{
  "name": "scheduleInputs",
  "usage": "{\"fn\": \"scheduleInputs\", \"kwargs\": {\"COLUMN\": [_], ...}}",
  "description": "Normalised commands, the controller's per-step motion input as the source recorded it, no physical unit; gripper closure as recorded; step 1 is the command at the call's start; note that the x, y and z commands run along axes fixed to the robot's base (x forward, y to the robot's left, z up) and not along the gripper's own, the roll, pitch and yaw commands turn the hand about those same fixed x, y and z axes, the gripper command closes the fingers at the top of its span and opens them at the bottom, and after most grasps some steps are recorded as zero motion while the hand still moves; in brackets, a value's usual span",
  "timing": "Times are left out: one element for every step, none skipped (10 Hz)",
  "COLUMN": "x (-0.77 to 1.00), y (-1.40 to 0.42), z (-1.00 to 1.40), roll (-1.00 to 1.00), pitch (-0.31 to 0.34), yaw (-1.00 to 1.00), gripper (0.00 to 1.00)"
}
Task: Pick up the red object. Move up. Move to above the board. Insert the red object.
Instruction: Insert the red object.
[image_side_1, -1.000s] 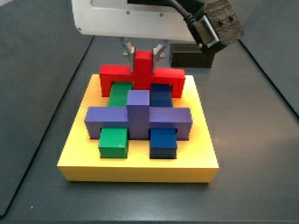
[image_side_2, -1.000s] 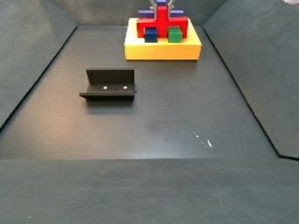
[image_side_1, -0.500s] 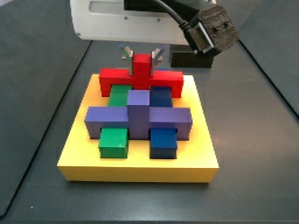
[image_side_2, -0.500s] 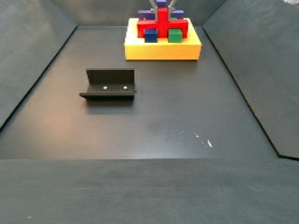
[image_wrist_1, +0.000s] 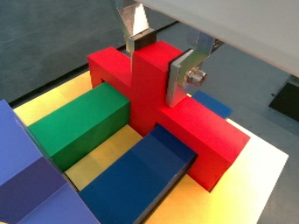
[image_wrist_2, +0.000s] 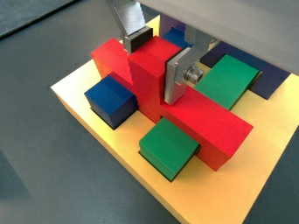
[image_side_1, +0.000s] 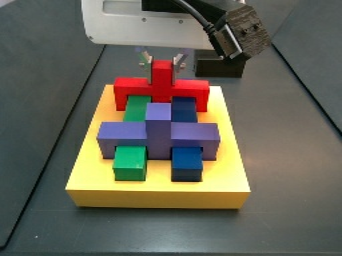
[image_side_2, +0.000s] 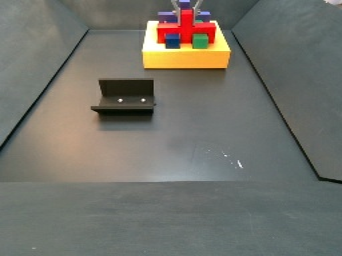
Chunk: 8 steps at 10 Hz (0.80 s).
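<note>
The red object (image_side_1: 134, 90) stands with its legs down in the far part of the yellow board (image_side_1: 160, 190), among green and blue blocks. Both wrist views show its bar (image_wrist_1: 187, 131) (image_wrist_2: 211, 122) lying low over the board (image_wrist_2: 105, 131). My gripper (image_side_1: 162, 58) is directly above it. Its two fingers sit on either side of the upright stub in both wrist views (image_wrist_1: 156, 66) (image_wrist_2: 156, 61), shut on the stub. The red object (image_side_2: 174, 36) and the board (image_side_2: 187, 58) appear small and far off in a side view.
A purple cross block (image_side_1: 158, 132), a green block (image_side_1: 128, 162) and a blue block (image_side_1: 187, 163) fill the board's near part. The fixture (image_side_2: 124, 97) stands on the dark floor, well apart from the board. Dark walls enclose the floor.
The red object and my gripper have sunk slightly, so the red object sits a little lower in the board. Otherwise nothing has moved.
</note>
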Motion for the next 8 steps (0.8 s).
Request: {"fn": "scheduleInputs", "kwargs": {"x": [-0.05, -0.02, 0.00, 0.00, 0.00, 0.00, 0.00, -0.01], "y": [-0.03, -0.08, -0.08, -0.02, -0.02, -0.05, -0.13, -0.17], "z": [0.00, 0.23, 0.27, 0.23, 0.22, 0.08, 0.02, 0.00], "roll": [0.10, 0.19, 0.22, 0.22, 0.20, 0.21, 0.44, 0.46], "pitch": [-0.003, 0.000, 0.000, 0.000, 0.000, 0.000, 0.000, -0.014], "yaw": [0.01, 0.00, 0.00, 0.00, 0.00, 0.00, 0.00, 0.00], "gripper": [1.00, 1.00, 1.00, 1.00, 1.00, 1.00, 1.00, 1.00]}}
